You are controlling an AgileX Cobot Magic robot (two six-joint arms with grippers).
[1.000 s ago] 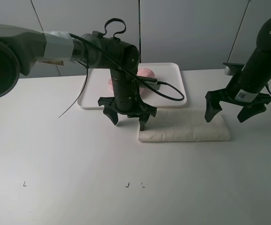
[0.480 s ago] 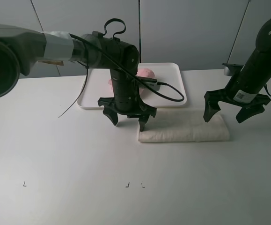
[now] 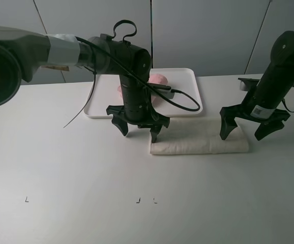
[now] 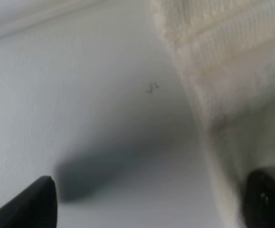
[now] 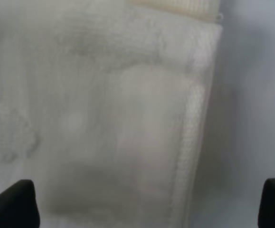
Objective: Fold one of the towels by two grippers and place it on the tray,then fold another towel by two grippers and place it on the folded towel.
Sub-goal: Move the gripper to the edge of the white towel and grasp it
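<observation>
Just in front of the white tray (image 3: 187,76), the folded cream-white towel (image 3: 200,142) lies on the table (image 3: 60,168); the pink towel (image 3: 158,79) sits on the tray. The left gripper (image 3: 139,133) and right gripper (image 3: 242,135) hover over the cream-white towel's ends, jaws spread wide, holding nothing.

From my station I see a flat matte white tabletop (image 3: 60,162). Near its front edge sit small dark corner-shaped marks, one at the left (image 3: 27,199) and a pair near the middle (image 3: 138,201). Behind it stand pale grey wall panels (image 3: 202,30), split by thin dark seams (image 3: 151,30).
</observation>
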